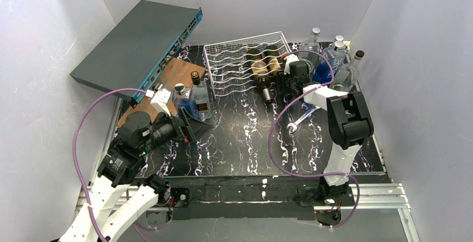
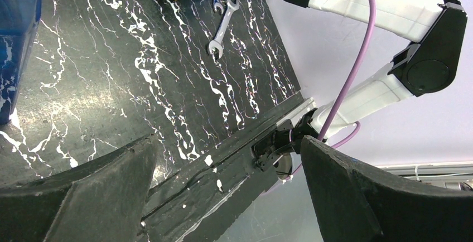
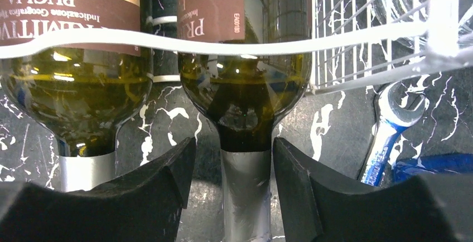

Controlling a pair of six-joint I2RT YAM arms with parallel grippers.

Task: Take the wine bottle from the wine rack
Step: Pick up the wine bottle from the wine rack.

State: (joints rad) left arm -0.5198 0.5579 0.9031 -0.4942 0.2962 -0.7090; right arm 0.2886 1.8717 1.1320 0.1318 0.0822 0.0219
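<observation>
Wine bottle [image 3: 244,86] — inside half-open right gripper [image 3: 234,161]

Top view above table [image 1: 240,141], left wrist raised facing right, right wrist near bottles [image 3: 245,86], wrench [image 2: 222,27] shared

We see a grey network switch [image 1: 139,41] in the upper left of the overhead view, tilted, its low edge over a brown wooden board [image 1: 173,72]. Just right of the board stand what look like two squat bottles [image 1: 192,100], one holding blue liquid. A silver wrench [image 1: 297,121] lies right of centre on the black marbled tabletop [image 1: 234,141]. Four capped bottles [image 1: 337,53] cluster in the upper right.
</observation>
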